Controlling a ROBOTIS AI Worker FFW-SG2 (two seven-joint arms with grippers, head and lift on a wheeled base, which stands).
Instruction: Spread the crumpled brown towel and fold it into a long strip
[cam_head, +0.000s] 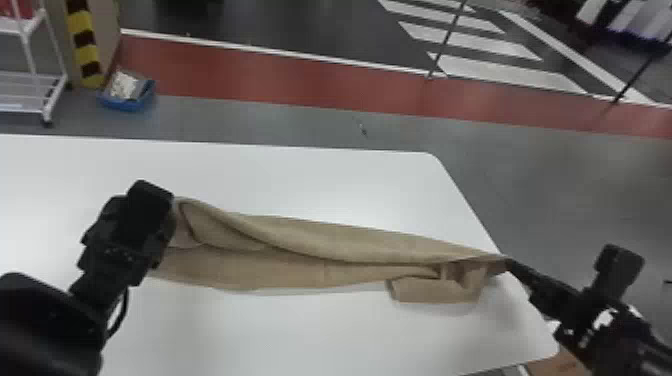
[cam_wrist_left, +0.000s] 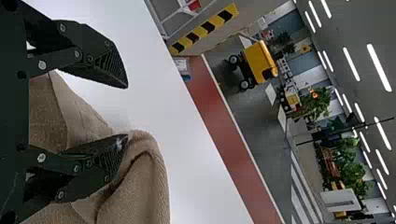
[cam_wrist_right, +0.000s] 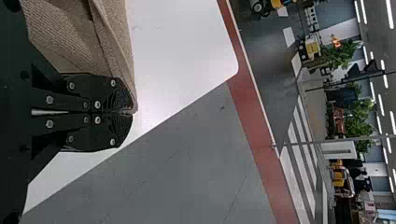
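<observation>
The brown towel (cam_head: 300, 250) lies lengthwise across the white table, bunched into a loose band with long folds and a small turned-over flap near its right end. At its left end is my left gripper (cam_head: 167, 245); in the left wrist view this gripper (cam_wrist_left: 127, 111) stands open, one finger against the towel (cam_wrist_left: 144, 186) and the other apart from it. My right gripper (cam_head: 507, 265) is at the towel's right end by the table's edge. In the right wrist view the right gripper (cam_wrist_right: 133, 112) is shut on a corner of the towel (cam_wrist_right: 112, 42).
The white table (cam_head: 300, 175) has its right edge beneath the right gripper. Beyond it on the floor are a blue bin (cam_head: 127, 97), a white rack (cam_head: 30, 90) and a yellow-and-black striped post (cam_head: 84, 45).
</observation>
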